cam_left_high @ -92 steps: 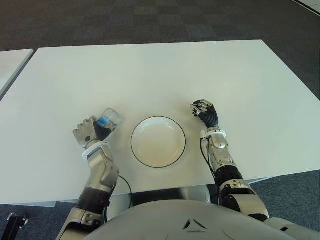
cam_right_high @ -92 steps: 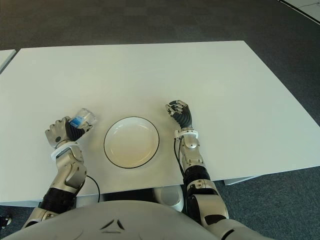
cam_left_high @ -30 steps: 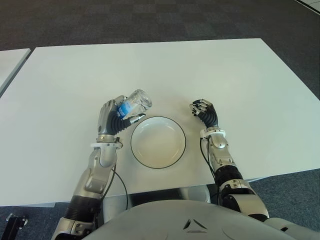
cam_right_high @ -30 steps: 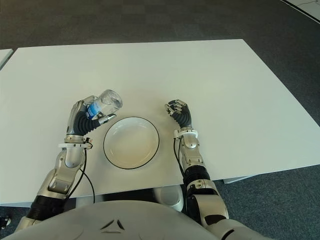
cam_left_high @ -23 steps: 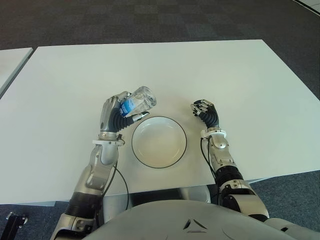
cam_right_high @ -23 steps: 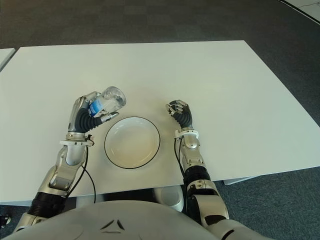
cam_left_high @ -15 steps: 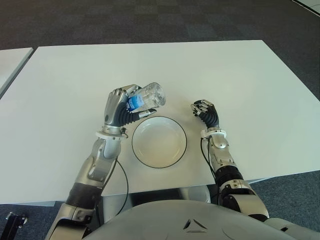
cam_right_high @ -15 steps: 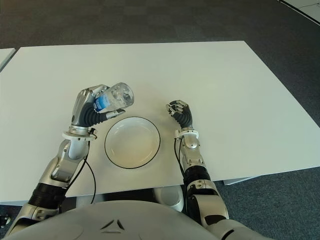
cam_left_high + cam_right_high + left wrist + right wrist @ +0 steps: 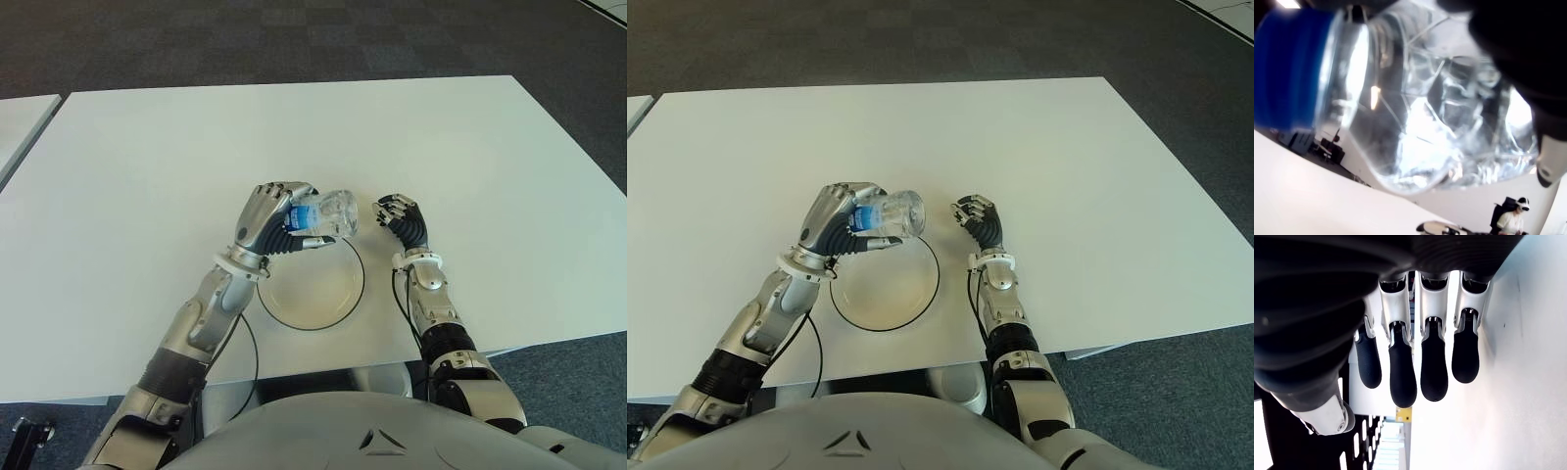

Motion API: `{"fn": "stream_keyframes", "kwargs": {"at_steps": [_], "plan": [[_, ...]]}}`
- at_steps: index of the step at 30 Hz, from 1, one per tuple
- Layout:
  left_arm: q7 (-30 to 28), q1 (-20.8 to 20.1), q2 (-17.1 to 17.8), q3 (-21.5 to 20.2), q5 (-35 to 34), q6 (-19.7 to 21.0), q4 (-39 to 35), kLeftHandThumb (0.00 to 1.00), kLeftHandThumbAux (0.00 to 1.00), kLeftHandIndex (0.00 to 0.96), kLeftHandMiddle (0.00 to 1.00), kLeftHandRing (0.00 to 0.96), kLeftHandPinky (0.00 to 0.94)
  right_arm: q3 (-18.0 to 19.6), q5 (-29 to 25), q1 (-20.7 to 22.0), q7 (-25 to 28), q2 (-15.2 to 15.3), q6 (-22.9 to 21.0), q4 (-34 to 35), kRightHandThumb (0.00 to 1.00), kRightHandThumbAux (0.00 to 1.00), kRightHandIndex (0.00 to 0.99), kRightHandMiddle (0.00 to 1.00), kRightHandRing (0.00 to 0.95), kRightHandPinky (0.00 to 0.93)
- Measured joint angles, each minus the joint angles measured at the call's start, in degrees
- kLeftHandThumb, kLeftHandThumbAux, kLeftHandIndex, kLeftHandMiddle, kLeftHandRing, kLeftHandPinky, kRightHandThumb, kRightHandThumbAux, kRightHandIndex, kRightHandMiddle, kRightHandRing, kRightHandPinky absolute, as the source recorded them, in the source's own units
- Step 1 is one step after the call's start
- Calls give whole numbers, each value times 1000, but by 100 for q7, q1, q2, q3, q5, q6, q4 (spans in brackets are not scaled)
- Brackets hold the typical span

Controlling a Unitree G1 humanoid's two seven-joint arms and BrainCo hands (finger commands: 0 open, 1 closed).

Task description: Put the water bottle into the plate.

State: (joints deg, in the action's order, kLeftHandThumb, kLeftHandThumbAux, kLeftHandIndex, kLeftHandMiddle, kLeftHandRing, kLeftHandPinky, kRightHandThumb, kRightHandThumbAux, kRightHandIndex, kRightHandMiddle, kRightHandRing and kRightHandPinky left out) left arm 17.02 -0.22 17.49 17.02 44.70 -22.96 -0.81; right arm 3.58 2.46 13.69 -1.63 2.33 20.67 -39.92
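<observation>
your left hand has its fingers clamped on the bottle, tilted over the plate's far rim. lower it to the middle before letting go. right hand idles right of the plate, fingers curled on nothing.

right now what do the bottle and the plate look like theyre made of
The water bottle, held in the left hand over the plate's far rim, looks like thin clear plastic: see-through, glossy, creased walls, with a blue label. The plate looks like glazed ceramic, though it could be melamine: smooth off-white with a thin dark rim line. The right hand shows beside the plate, on its right.
</observation>
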Motion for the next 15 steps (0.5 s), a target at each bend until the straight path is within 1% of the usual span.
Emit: {"fn": "stream_keyframes", "kwargs": {"at_steps": [3, 8, 15], "plan": [[-104, -59, 35, 67, 75, 2, 55, 752, 695, 445, 898, 890, 866, 2, -1, -1, 0, 4, 0, -9, 708, 728, 432, 614, 596, 596], [-262, -170, 71, 337, 291, 94, 311, 751, 696, 444, 895, 883, 854, 2, -1, -5, 0, 6, -1, -12, 708, 728, 433, 617, 598, 592], [-1047, -111, 67, 551, 151, 382, 325, 749, 697, 444, 896, 882, 861, 19, -37, 9, 44, -2, -1, 5, 708, 728, 433, 616, 594, 589]]}}
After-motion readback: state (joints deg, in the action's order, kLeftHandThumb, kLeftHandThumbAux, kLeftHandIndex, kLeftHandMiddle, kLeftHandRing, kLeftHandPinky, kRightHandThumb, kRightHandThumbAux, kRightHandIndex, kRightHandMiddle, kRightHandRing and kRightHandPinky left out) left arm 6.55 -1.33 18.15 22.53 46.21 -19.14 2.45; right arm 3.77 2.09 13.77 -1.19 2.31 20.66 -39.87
